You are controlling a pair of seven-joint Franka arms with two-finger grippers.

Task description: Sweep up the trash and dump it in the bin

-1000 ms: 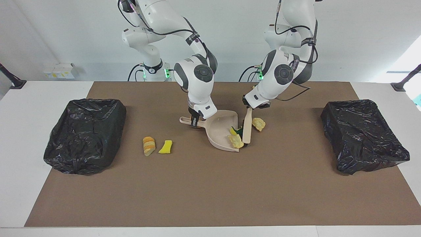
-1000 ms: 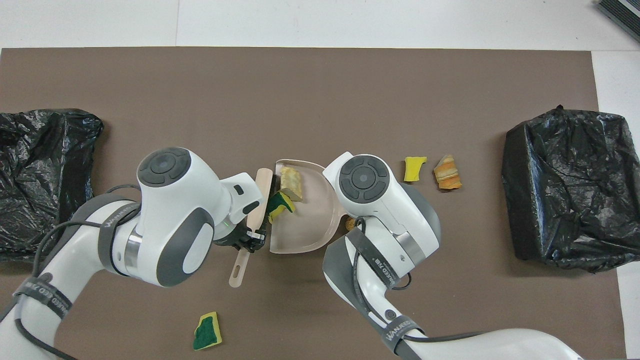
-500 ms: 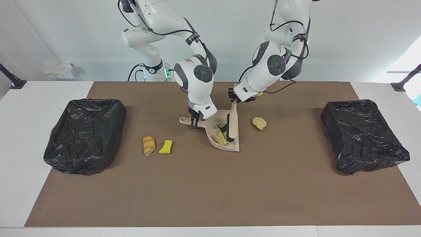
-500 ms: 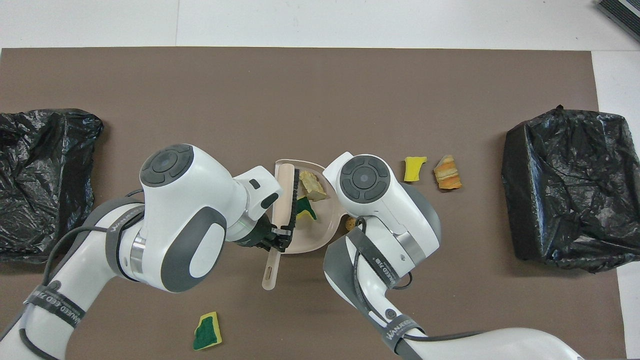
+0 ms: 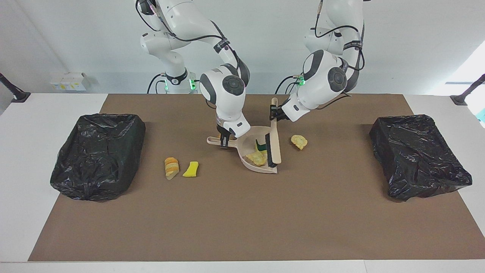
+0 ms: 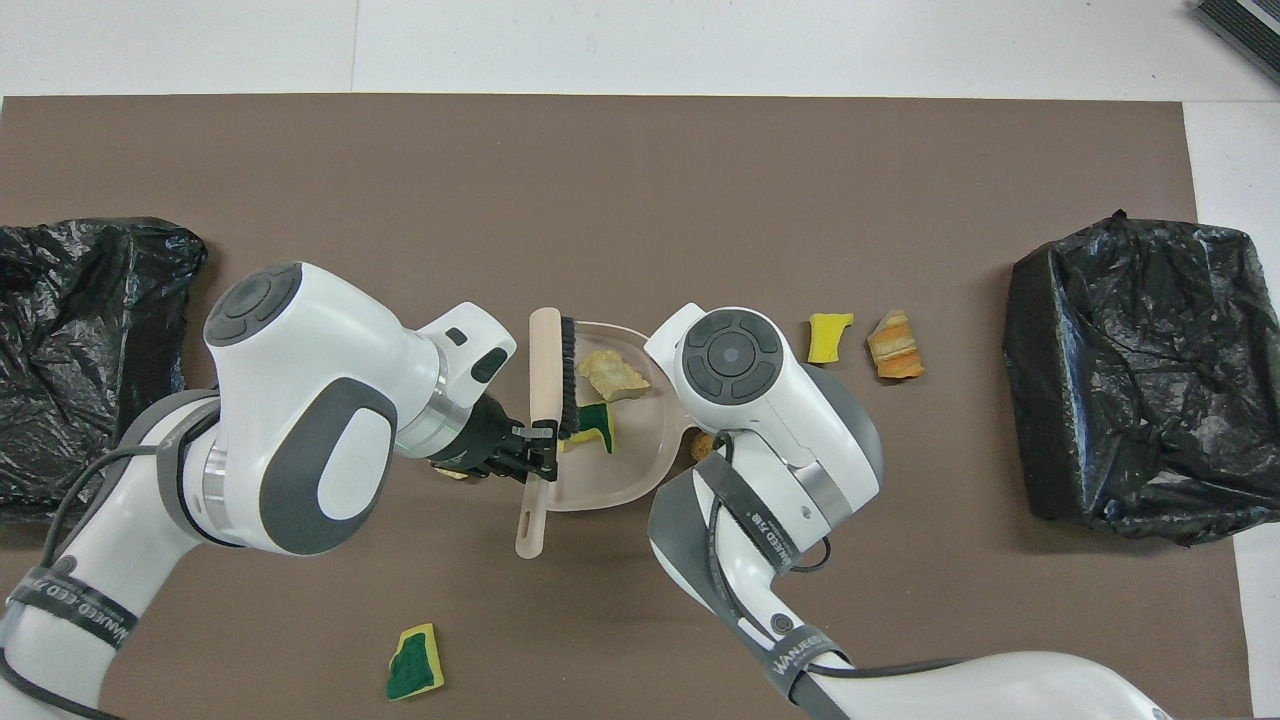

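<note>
Brown mat (image 5: 242,212) on the surface: right gripper (image 5: 224,141), jaws shut on the dustpan (image 5: 254,148) handle, apparently pins it flat. Left gripper (image 5: 273,113), jaws shut on the brush (image 5: 273,146), keeps bristles raised above the mouth, two scraps (image 5: 257,156) lying inside.

Left arm strap (image 6: 92,618): "WANJEED" is printed in white letters; further characters cannot be read.
Right arm strap, upper (image 6: 757,530): "WANJEED" is printed in white letters; further characters cannot be read.
Right arm strap, lower (image 6: 806,663): "WANJEED" is printed in white letters.
Other surfaces: no text can be read.
</note>
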